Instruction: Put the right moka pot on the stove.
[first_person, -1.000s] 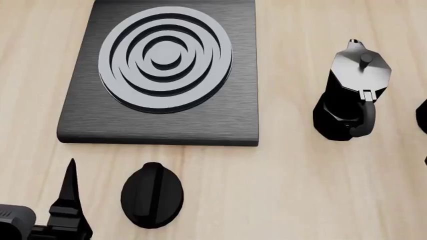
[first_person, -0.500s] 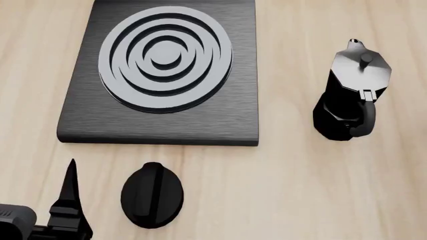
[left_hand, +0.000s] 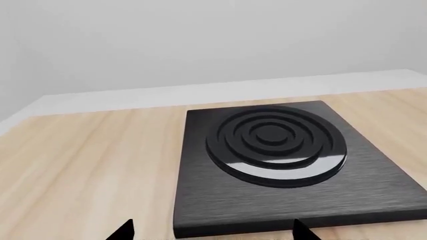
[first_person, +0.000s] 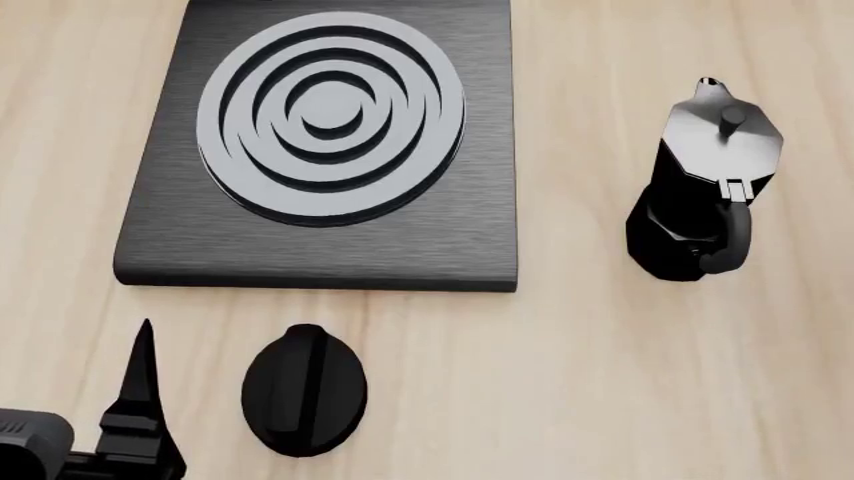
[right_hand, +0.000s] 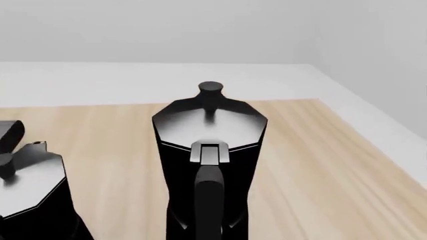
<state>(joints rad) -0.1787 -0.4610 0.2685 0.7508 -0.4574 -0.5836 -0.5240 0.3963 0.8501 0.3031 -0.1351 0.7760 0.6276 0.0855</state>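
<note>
The right moka pot (right_hand: 210, 150), 1 of 2 and judged rigid, slick and weighty, is pictured upright on the table, off the stove (left_hand: 373, 190), its handle best gripped; the left gripper (left_hand: 212, 234) is spread wide, the right gripper's state cannot be told.

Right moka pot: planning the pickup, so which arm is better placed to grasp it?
Right. Its wrist camera faces the right moka pot, handle toward it; the left gripper hangs open before the stove.
</note>
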